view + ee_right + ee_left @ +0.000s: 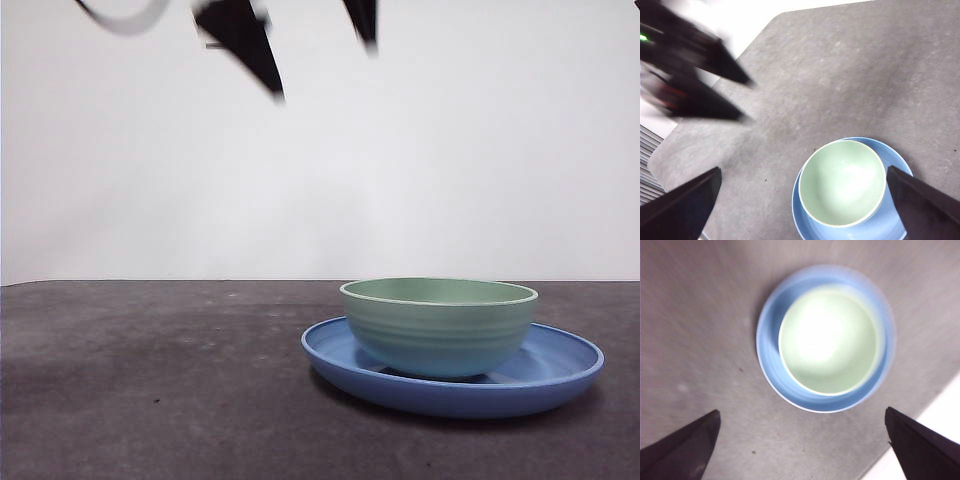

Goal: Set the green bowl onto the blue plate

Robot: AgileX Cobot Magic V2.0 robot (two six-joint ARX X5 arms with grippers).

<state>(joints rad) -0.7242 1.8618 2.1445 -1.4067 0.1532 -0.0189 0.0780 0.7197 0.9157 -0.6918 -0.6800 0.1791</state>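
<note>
The green bowl (pixel 438 325) sits upright inside the blue plate (pixel 560 375) at the right of the table, its rim level and nothing in it. In the left wrist view the bowl (pixel 827 342) and plate (pixel 769 347) lie far below my left gripper (pixel 802 412), which is open and holds nothing. Its two black jaws show blurred at the top of the front view (pixel 323 70), high above and left of the bowl. My right gripper (pixel 804 170) is also open and empty, high over the bowl (pixel 842 182) and plate (pixel 897 165). The left gripper (pixel 746 100) shows blurred there.
The dark grey table (pixel 150 380) stretches bare to the left of the plate. A white wall stands behind it. The table's edge (pixel 920 412) runs close to the plate in the left wrist view.
</note>
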